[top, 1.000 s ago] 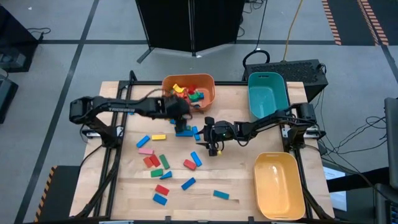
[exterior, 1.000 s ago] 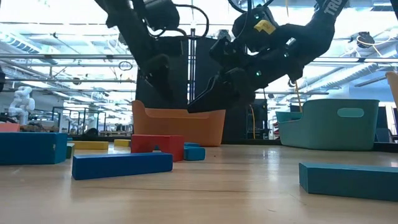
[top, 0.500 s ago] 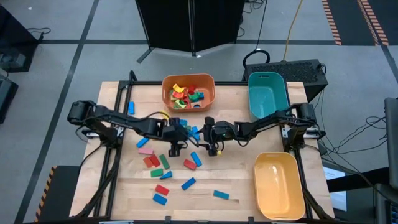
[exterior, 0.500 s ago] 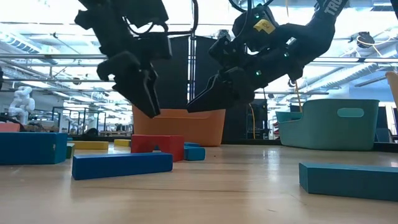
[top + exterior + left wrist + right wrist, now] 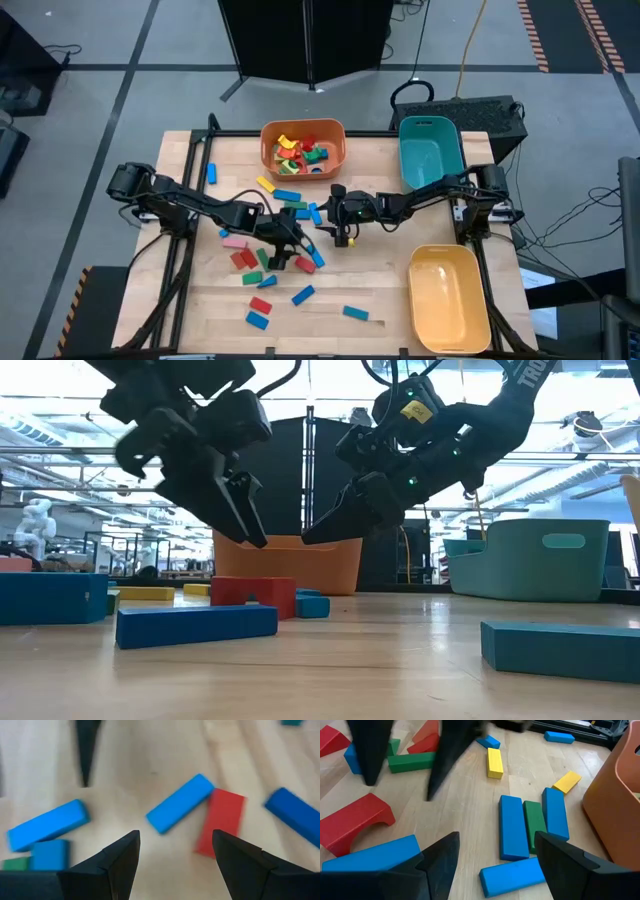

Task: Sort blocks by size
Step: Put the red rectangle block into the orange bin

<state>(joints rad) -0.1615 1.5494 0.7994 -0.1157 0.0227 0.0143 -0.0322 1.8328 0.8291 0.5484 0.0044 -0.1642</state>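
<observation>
The left gripper (image 5: 291, 251) hangs open and empty at frame centre over a blue block (image 5: 180, 803) touching a red block (image 5: 221, 822). The right gripper (image 5: 338, 233), just right of it, also gapes empty

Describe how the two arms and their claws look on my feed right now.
Both arms are dark, near-black jointed links with cables along them. The left claw has two black, wedge-shaped fingers tapering to points. The right claw has matching black fingers, a small yellow mark and a green light near its wrist, and white lettering on the upper link, only partly readable.
</observation>
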